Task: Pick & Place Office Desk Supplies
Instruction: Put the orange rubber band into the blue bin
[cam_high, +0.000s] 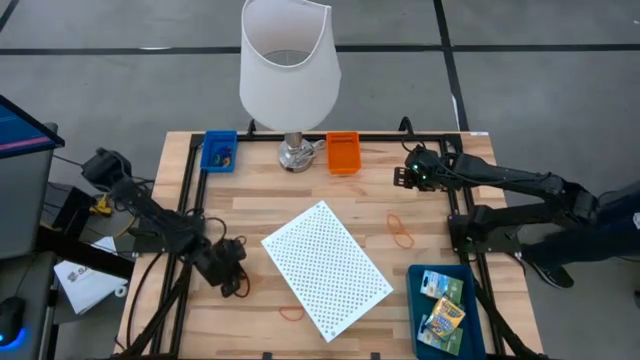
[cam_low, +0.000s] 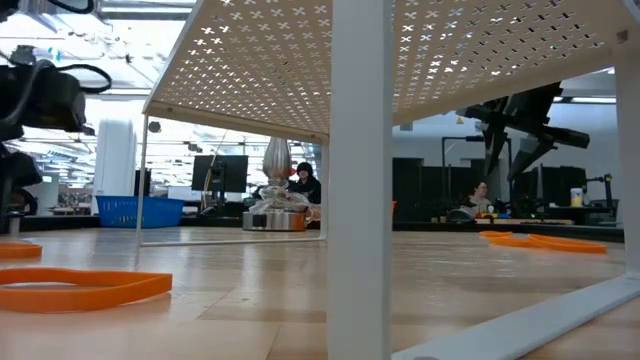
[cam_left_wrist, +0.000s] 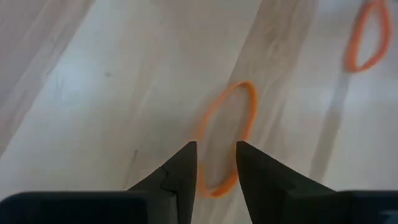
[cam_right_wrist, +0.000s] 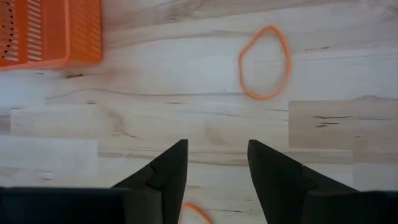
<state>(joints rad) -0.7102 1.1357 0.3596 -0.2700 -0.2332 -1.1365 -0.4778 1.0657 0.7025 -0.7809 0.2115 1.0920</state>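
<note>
Rubber bands: thin orange loops lie flat on the wooden table (cam_high: 300, 200); one rubber band (cam_left_wrist: 227, 140) lies right under the left gripper, another (cam_high: 401, 234) lies out on the table's right side.
Left gripper (cam_left_wrist: 216, 168): low over the table's left side, fingers a small way apart, holding nothing.
Right gripper (cam_right_wrist: 216, 168): near the back, just beside the orange bin (cam_high: 343, 152), fingers apart, holding nothing.
Boxes: three colourful boxes (cam_high: 441, 303) lie in the blue tray (cam_high: 418, 320) at the front right.
Middle: white holey board (cam_high: 327, 269).
Back: big white lamp (cam_high: 288, 70), small blue bin (cam_high: 219, 150).

Overhead, table-level, two wrist cameras
</note>
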